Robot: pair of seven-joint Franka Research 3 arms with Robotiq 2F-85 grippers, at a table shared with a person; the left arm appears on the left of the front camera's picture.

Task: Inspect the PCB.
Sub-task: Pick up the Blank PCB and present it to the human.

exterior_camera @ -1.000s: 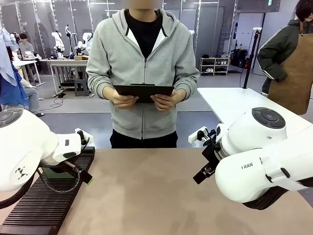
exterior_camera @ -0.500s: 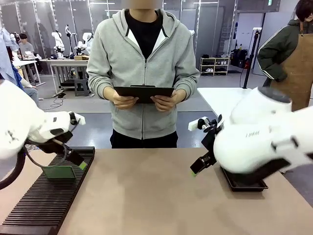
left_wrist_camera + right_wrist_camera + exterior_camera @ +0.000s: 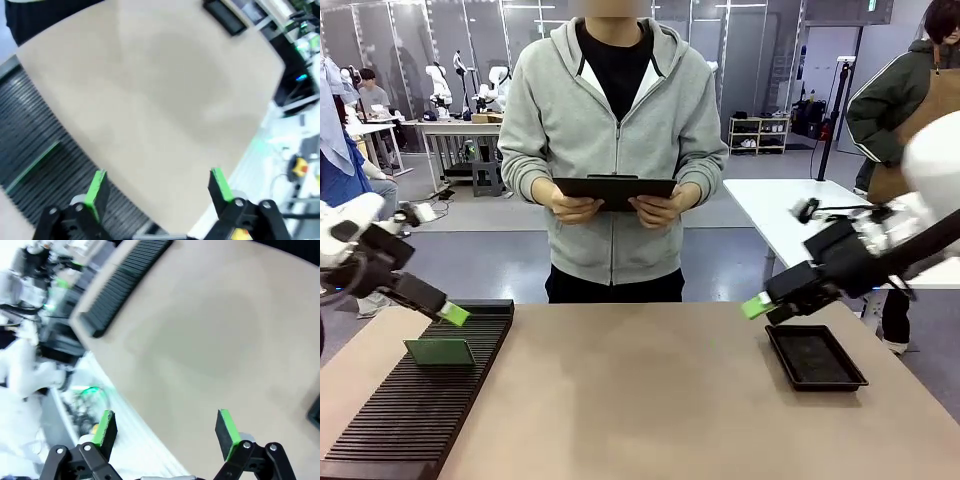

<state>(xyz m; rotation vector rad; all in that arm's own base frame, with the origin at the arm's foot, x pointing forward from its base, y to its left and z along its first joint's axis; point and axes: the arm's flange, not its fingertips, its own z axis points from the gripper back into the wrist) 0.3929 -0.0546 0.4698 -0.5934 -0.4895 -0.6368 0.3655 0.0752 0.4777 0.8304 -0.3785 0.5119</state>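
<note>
The PCB [image 3: 440,352] is a small green board standing on edge in the black slotted rack [image 3: 410,410] at the table's left. In the left wrist view the PCB [image 3: 31,166] appears as a thin green edge in the rack [image 3: 30,125]. My left gripper [image 3: 450,313] hovers just above and behind the board, not touching it; its jaws [image 3: 159,187] stand open with nothing between them. My right gripper [image 3: 757,305] hangs over the table's right side, also open and empty [image 3: 166,427].
A shallow black tray [image 3: 817,357] lies at the right, just below the right gripper. A person stands at the far edge holding a dark tablet [image 3: 613,188] in both hands. Bare tan tabletop [image 3: 640,400] spreads between rack and tray.
Both arms have swung outward and up from the table's middle. The left gripper moved left, away from the board; the right arm moved right, uncovering the black tray.
</note>
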